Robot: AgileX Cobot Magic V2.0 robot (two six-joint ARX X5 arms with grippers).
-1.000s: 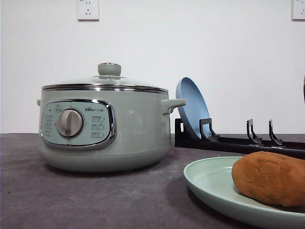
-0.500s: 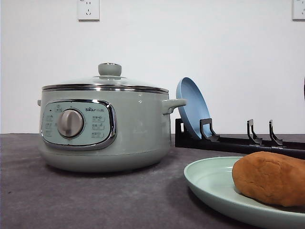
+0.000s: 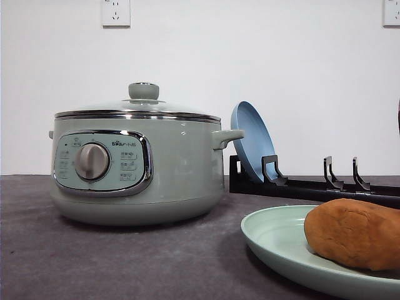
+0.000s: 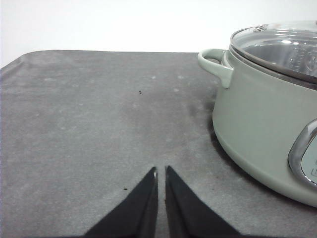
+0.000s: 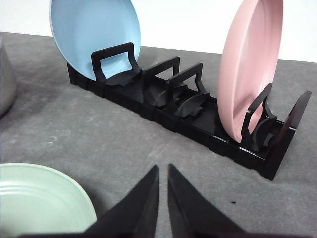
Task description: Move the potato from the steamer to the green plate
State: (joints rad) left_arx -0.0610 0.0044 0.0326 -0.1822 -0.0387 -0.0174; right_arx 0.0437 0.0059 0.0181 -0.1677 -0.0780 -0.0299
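Note:
The brown-orange potato point(image 3: 355, 232) lies on the pale green plate point(image 3: 275, 240) at the front right of the table. The sage-green steamer point(image 3: 134, 165) stands at the left with its glass lid point(image 3: 142, 103) on. In the left wrist view the steamer point(image 4: 262, 124) is beside my left gripper point(image 4: 161, 173), which is shut over bare grey tabletop with nothing between its fingers. My right gripper point(image 5: 163, 171) is shut too, hovering over the table between the green plate point(image 5: 39, 198) and the black dish rack point(image 5: 178, 111).
A black dish rack point(image 3: 312, 184) runs along the back right, holding an upright blue plate point(image 3: 250, 140) and, in the right wrist view, a pink plate point(image 5: 250, 74). A white wall stands close behind. The grey table point(image 4: 89, 124) lies open to the steamer's left.

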